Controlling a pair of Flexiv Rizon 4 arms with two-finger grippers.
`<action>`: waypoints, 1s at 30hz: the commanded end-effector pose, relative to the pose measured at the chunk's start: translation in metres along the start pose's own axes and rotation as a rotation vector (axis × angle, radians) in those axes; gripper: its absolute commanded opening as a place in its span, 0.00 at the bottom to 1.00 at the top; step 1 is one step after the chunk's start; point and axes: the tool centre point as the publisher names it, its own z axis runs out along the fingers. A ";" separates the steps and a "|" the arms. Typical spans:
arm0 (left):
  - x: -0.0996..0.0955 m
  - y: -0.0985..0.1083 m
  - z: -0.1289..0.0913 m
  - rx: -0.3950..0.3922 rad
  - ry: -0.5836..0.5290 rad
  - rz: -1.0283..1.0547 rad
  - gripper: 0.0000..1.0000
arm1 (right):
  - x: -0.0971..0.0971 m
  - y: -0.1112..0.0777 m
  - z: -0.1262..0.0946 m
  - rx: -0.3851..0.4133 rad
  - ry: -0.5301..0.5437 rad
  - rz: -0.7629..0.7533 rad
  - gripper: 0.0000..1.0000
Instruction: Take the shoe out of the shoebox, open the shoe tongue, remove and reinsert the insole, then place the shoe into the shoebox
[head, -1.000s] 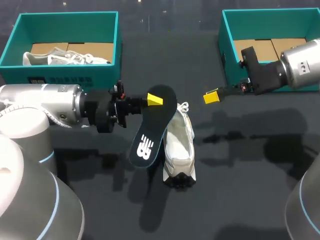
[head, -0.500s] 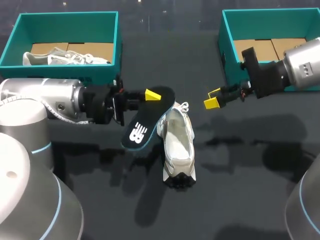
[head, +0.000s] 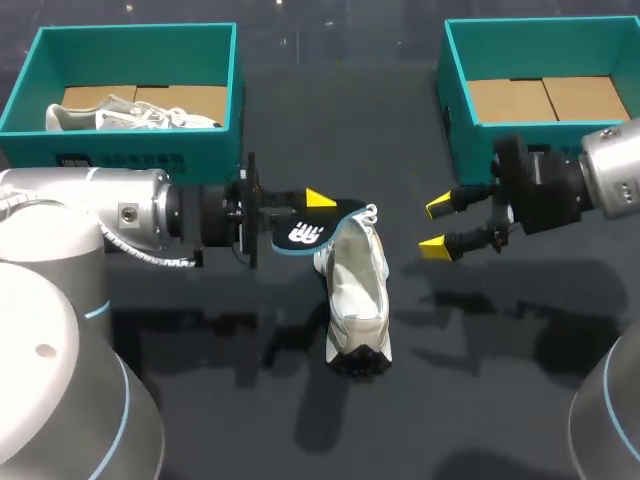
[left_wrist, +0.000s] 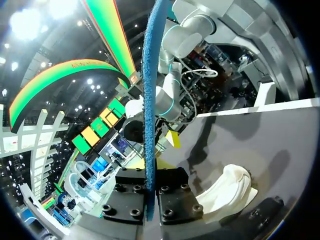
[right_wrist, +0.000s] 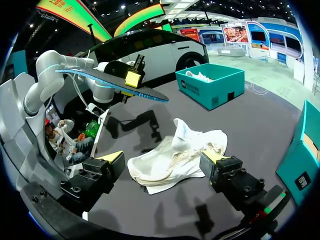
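A white shoe lies on the dark table, heel toward me. Above and beside its toe end my left gripper is shut on the black insole, holding it level in the air. In the left wrist view the insole shows edge-on, clamped in the left gripper, with the shoe lying below and beside it. My right gripper stands open to the right of the shoe, apart from it. In the right wrist view the shoe lies ahead of the open right gripper, and the insole hangs beyond it.
A teal shoebox at the back left holds a second white shoe. Another teal shoebox at the back right shows only its cardboard floor. Bare table lies in front of the shoe.
The left gripper has turned the insole from hanging face-on to lying level by the shoe's toe end. The right gripper has come forward from the right box and rotated, staying open.
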 end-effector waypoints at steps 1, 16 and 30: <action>0.001 -0.004 -0.002 -0.015 -0.001 0.001 0.00 | 0.003 -0.001 -0.002 0.001 -0.008 0.001 1.00; 0.042 -0.019 0.009 0.066 -0.035 -0.159 0.00 | 0.002 -0.043 0.007 0.063 -0.059 -0.228 1.00; 0.059 -0.011 0.017 0.063 0.003 -0.202 0.00 | -0.007 -0.056 0.016 0.135 -0.050 -0.247 1.00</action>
